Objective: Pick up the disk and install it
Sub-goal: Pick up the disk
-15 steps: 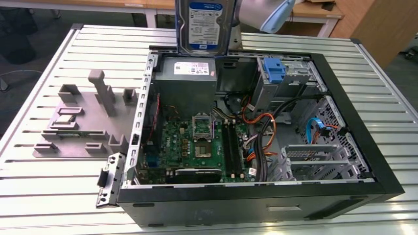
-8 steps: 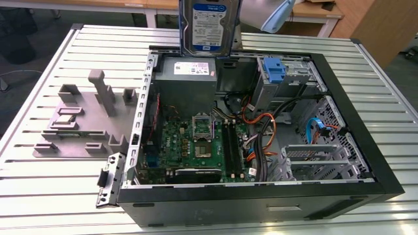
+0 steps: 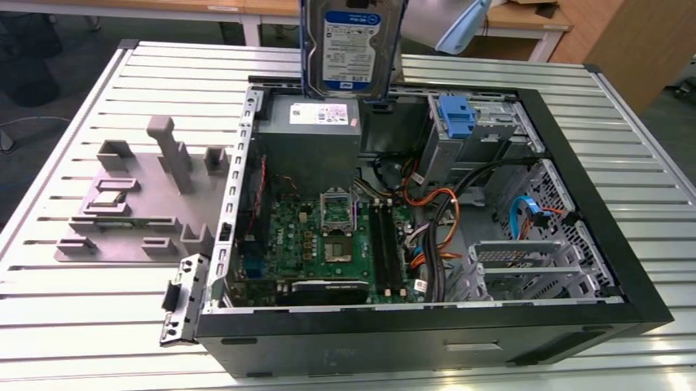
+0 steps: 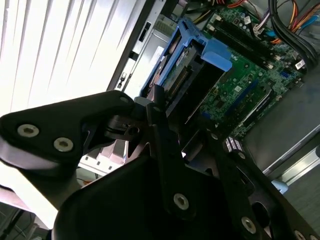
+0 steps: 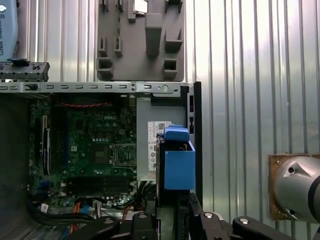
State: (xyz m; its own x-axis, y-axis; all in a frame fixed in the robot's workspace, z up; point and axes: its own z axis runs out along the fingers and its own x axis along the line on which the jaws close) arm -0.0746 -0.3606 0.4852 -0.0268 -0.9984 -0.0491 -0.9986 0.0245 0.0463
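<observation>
Black two-finger gripper (image 5: 172, 216): closest to my wrist cameras. I read the fingers as drawn in narrow, one on either side of the disk's end, clamping it.
Flat silver rectangular hard disk with blue plastic bracket (image 3: 350, 45): held upright in the air. Its white-and-blue label faces the exterior view, and it hangs over the far end of the open case.
Grey metal power-supply box with white sticker (image 3: 310, 134): directly below the disk, in the far corner of the case.
Narrow upright blue plastic latch (image 3: 457, 114): on the drive cage, apart from the disk on the exterior view's right.
Green motherboard (image 3: 326, 232): flat on the case floor, beside the box.
Black open-sided computer case (image 3: 381, 346): I see it lying on the table.
Ribbed silver metal table (image 3: 87, 326): carries everything.
Grey moulded fixture block (image 3: 142, 204): outside the case, on the exterior view's left.
</observation>
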